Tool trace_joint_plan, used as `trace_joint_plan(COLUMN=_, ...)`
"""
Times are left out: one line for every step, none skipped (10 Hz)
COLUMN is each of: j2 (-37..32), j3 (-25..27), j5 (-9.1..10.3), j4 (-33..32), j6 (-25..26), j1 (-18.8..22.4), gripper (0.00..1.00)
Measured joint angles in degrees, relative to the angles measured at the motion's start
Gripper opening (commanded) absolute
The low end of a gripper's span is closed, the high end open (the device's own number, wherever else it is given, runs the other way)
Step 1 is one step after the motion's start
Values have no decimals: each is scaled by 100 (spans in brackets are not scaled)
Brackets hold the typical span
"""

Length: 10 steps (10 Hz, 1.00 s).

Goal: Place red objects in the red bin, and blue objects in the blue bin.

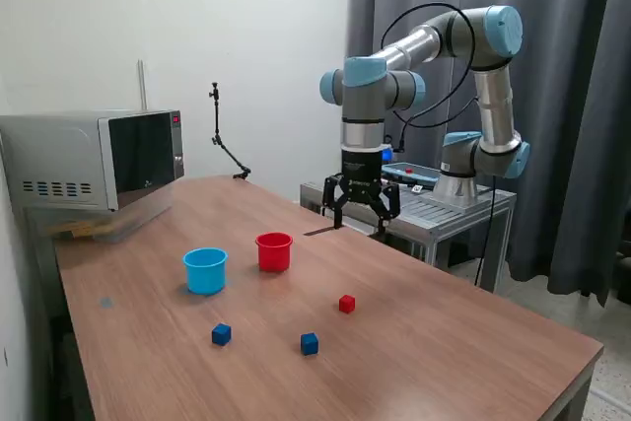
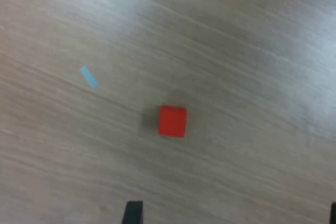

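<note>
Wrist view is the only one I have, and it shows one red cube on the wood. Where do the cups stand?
Observer: The red cup and the light blue cup stand upright side by side. The blue one is toward the exterior view's left. Both are apart from the red cube.
Operator: Are there blue cubes?
Observer: Yes, two blue cubes lie on the table, nearer the exterior camera than the cups.
Operator: And the hand?
Observer: The hand hangs open above the table and holds nothing.
</note>
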Motion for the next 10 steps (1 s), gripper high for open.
trace_joint_plan(j2=4, j3=58, j5=9, j4=-7, j6=12, j1=-7, gripper=100)
trace_joint_plan(j2=10, j3=106, j5=18, j4=-20, j6=13, j1=-13, gripper=100)
trace_joint_plan(j2=22, j3=150, j5=23, j4=-35, j6=13, j1=-16, gripper=100)
trace_joint_plan(j2=40, j3=209, j5=26, j4=-51, j6=13, j1=-21, gripper=100)
trace_joint_plan(j2=63, j3=275, j5=29, j4=-77, j6=14, j1=-24, gripper=100)
trace_joint_plan(j2=88, j3=341, j5=33, j4=-175, j6=14, j1=-26, gripper=100)
trace_joint_plan(j2=115, j3=435, j5=46, j4=-368, j6=14, j1=-30, gripper=100)
trace_joint_plan(j2=140, j3=539, j5=117, j4=-587, j6=15, j1=-37, gripper=100)
trace_joint_plan(j2=162, j3=632, j5=224, j4=-805, j6=17, j1=-40, gripper=100)
trace_joint_plan(j2=192, j3=720, j5=307, j4=-982, j6=20, j1=-42, gripper=100)
